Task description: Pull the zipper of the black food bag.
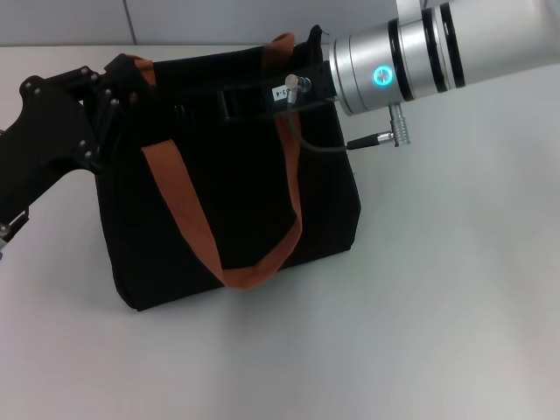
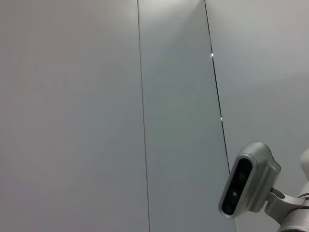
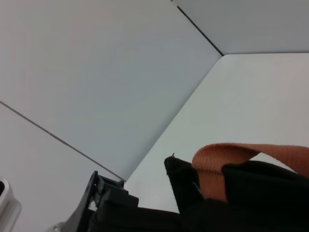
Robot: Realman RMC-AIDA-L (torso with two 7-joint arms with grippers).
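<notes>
**Soft bag, tiny zip tab, and most of the grip hidden**

The black food bag [image 1: 232, 201] stands upright on the white surface [image 1: 455, 289], with one orange-brown strap [image 1: 188, 219] hanging in a loop down its near face and another strap [image 3: 241, 154] rising over its top edge. It is a boxy fabric tote, so I judge it soft and light: its walls will give and the whole bag may slide or tip if the zip is tugged without something bracing it. The zipper's pull tab is likely small, thin and slippery metal, best pinched flat and drawn along the track, not upward.

The left hand [image 1: 109, 92] sits at the bag's top left corner, against the strap end there, seemingly placed to steady the bag; whether its fingers are closed on fabric or just resting I cannot tell. The right arm [image 1: 420, 57] reaches in over the bag's top right corner, and its hand is lost against the black fabric, so its opening cannot be judged either.

The zipper itself cannot be picked out in any view: the bag's top is dark and partly covered by the right arm's wrist and cable [image 1: 315, 140]. The left wrist view shows only wall panels and a grey camera housing [image 2: 248, 186], nothing of the bag.
</notes>
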